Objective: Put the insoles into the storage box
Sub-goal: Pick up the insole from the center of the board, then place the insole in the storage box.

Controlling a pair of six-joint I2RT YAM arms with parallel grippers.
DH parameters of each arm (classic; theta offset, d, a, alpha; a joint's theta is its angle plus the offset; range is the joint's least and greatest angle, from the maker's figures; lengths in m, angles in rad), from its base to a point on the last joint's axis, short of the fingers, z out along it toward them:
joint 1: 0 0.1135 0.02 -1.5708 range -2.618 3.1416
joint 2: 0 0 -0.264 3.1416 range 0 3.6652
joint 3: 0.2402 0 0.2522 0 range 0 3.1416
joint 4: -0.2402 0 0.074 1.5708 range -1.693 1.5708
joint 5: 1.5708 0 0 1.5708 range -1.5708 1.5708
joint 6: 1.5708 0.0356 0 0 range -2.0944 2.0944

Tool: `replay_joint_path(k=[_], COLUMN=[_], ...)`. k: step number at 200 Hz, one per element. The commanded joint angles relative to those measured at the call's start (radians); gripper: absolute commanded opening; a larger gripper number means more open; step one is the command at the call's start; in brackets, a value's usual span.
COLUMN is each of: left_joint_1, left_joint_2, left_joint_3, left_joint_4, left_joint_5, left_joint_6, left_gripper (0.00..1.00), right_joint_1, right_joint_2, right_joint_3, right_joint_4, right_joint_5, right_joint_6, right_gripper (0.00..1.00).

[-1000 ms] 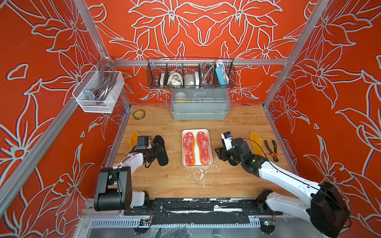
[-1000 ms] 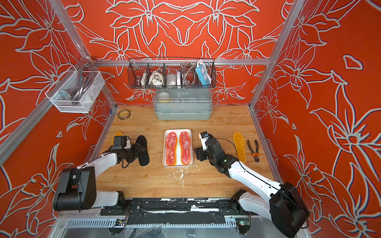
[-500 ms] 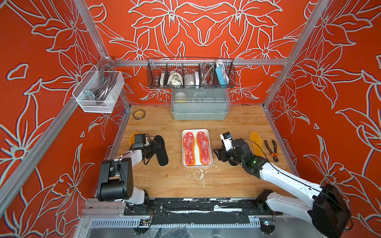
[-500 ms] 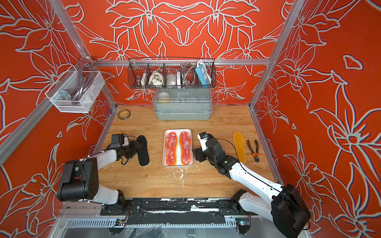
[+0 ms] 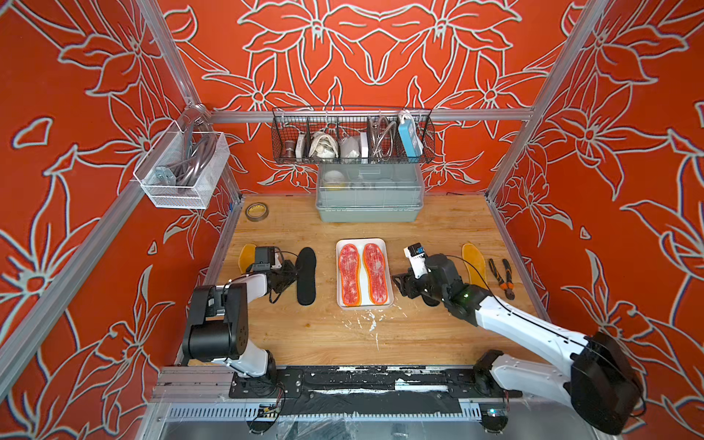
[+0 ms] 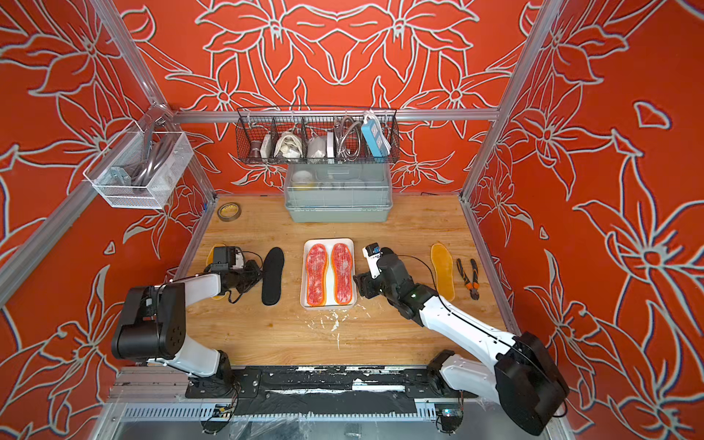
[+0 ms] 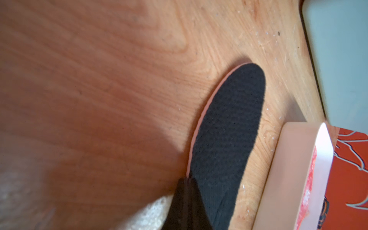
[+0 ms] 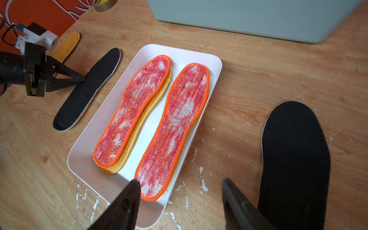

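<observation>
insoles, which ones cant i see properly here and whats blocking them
- Right black insole: the right arm covers most of it in both top views; the right wrist view's edge cuts it off.
- Amber insoles in the storage box: under the red ones; only edges show, count unclear.
- Left amber insole: the left arm hides much of it in both top views.

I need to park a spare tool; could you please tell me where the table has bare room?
Free: the front strip between storage box and arm bases; the band between lidded bin and box. Crowded: beside the box, left pincer and right pincer near black insoles.
</observation>
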Motion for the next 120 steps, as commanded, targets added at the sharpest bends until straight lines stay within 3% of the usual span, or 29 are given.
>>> replay_joint_path(k=[1,43,120], left_joint_1=[0.002,0.044,0.045], left_joint_2=[-0.029,-0.040,-0.212], left_joint_3=[-0.008,-0.048,-0.115], left_joint_4=[-0.005,0.091,0.106], left_joint_5=[0.094,0.213,0.200], left_joint_6=[0.008,-0.058,-0.103], left_gripper=[0.00,0.00,0.00], right_joint_1=[0.007,0.005,0.005], right_joint_2=[0.035,0.076,0.120], right_joint_3=[0.073,0.105,0.143], right_joint_4=[-0.058,-0.050,-0.039], right_joint_5=[-0.069,-0.173,-0.244], right_joint_6=[0.026,0.084,0.113], right_gripper=[0.67,0.67,0.67])
